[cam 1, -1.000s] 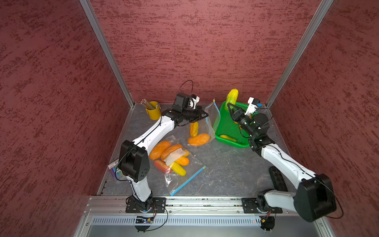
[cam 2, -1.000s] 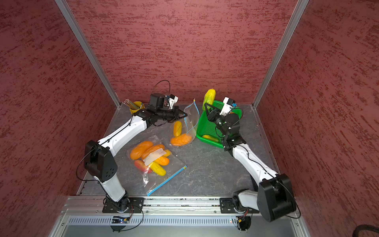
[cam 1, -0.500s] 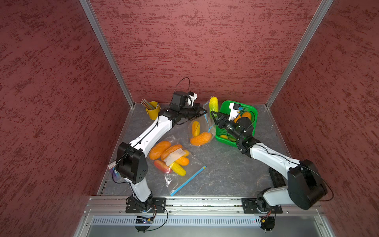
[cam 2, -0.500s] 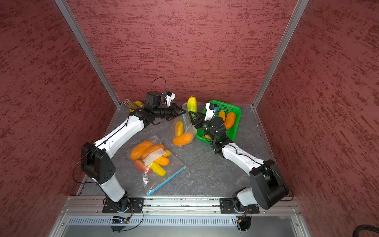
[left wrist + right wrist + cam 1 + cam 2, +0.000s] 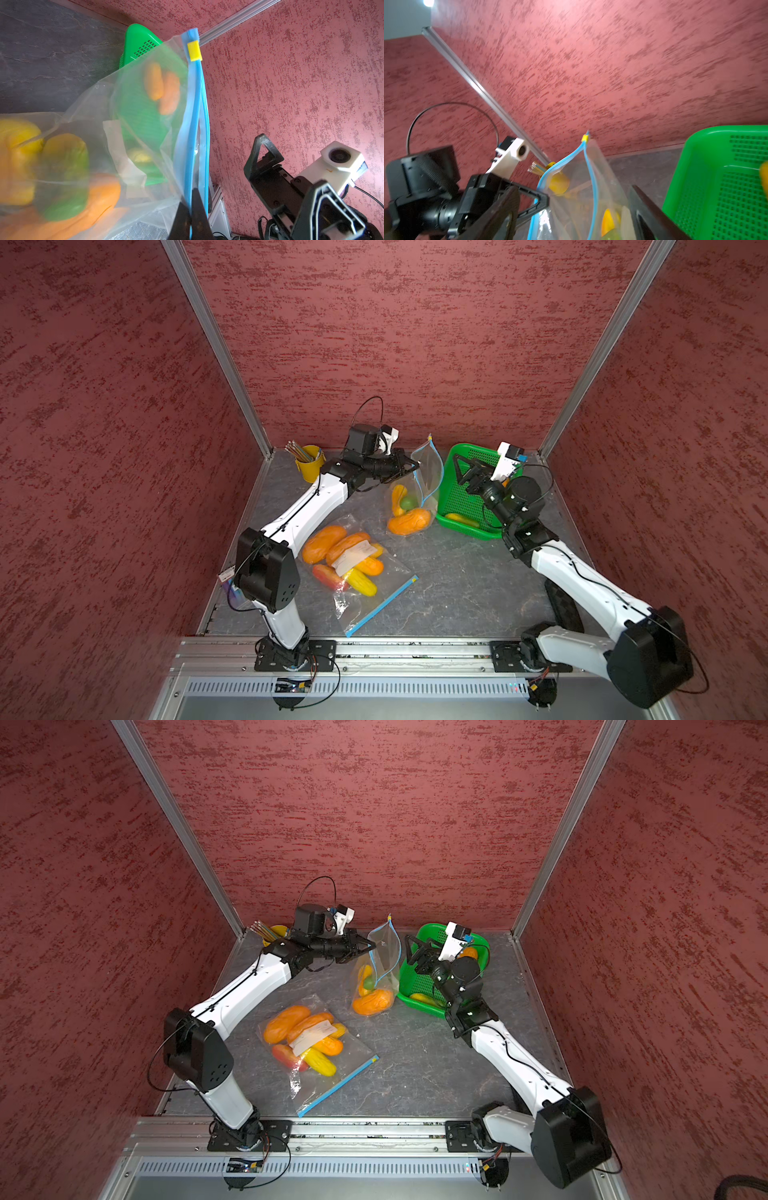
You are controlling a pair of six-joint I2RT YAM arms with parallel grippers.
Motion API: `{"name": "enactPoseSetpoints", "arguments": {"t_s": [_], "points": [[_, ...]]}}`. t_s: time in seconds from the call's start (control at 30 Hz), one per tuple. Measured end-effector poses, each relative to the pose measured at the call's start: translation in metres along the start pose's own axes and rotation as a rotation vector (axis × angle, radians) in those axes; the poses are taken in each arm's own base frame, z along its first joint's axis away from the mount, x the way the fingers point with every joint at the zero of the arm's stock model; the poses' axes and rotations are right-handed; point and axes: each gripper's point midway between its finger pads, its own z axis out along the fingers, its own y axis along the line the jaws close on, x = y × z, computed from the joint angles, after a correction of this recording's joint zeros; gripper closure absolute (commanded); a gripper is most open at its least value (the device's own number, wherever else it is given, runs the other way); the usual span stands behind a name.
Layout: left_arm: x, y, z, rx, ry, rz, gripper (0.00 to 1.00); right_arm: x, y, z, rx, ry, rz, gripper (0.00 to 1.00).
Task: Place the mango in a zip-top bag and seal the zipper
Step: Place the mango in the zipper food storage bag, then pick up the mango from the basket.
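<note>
Clear zip-top bag (image 5: 430,462) rim pinched in left hand (image 5: 414,467); right hand (image 5: 467,472) spread wide, empty, over green basket (image 5: 453,506).

Top views: high at front, looking down on whole table (image 5: 457,593). Wrist cams close in, face each other across zip-top bag (image 5: 133,128).

Broad bare table (image 5: 457,589) in front, between the arm bases: free to cross. Crowded at the back: upright zip-top bag (image 5: 429,470), pinched at its rim by the left gripper (image 5: 414,465), just beside the green basket (image 5: 459,497), hardly a gap between. Bag mouth parted, reachable from above. Over the green basket, the right gripper (image 5: 468,471) spread wide. Left of centre, a filled bag (image 5: 361,572) lying flat; in the back left corner, a yellow cup (image 5: 309,466).
</note>
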Motion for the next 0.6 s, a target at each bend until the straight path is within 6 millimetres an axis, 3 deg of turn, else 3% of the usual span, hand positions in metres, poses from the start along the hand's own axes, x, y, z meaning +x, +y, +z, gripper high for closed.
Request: {"name": "enactPoseSetpoints", "arguments": {"t_s": [0.13,0.33,0.43,0.6], "points": [[-0.002,0.001,-0.002,0.001,-0.003,0.000,0.99,0.013,-0.075,0.026,0.243,0.075,0.022,0.27],[0.003,0.003,-0.005,0.003,0.000,-0.008,0.99,0.072,-0.201,0.070,0.578,0.312,0.017,0.29],[0.005,0.005,-0.005,0.002,0.002,-0.018,0.99,0.093,-0.246,0.084,0.654,0.401,0.011,0.29],[0.005,0.005,-0.005,0.002,0.001,-0.021,0.99,0.109,-0.301,0.101,0.765,0.481,-0.038,0.27]]}}
